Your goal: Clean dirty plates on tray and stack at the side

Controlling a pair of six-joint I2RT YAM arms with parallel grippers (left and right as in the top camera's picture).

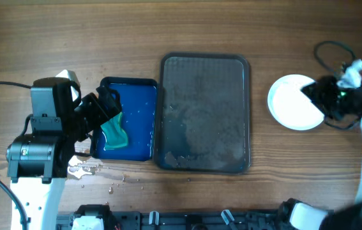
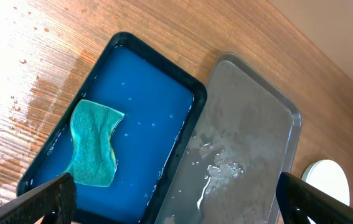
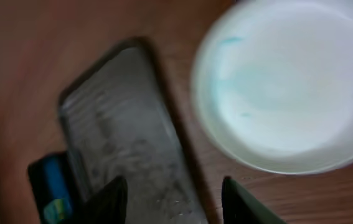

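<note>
The right gripper hangs well above the wooden table with its two fingers apart and nothing between them. In the overhead view it overlaps the right edge of the white plate. That plate sits at the right of the frame, off the grey tray and well apart from it. From above I cannot tell whether it is one plate or a stack. The blurred wrist view shows faint teal traces on its upper left face.

The plate looks stiff, light and probably wet, so it is likely to be slick. The raised rim is the only place for two fingers to pinch, and a loose pinch could let it slide or tip.

The grey tray holds no plates, only a film of water and grime.

The left gripper is spread wide and empty over the left edge of the blue tray. A teal sponge lies soaked in blue water in that tray, at the lower left of the left wrist view.

Water drops lie on the wood below the blue tray, so the table there may be slippery. There is bare wood around the plate for stacking, though a black cable loops just beside it at the upper right.
</note>
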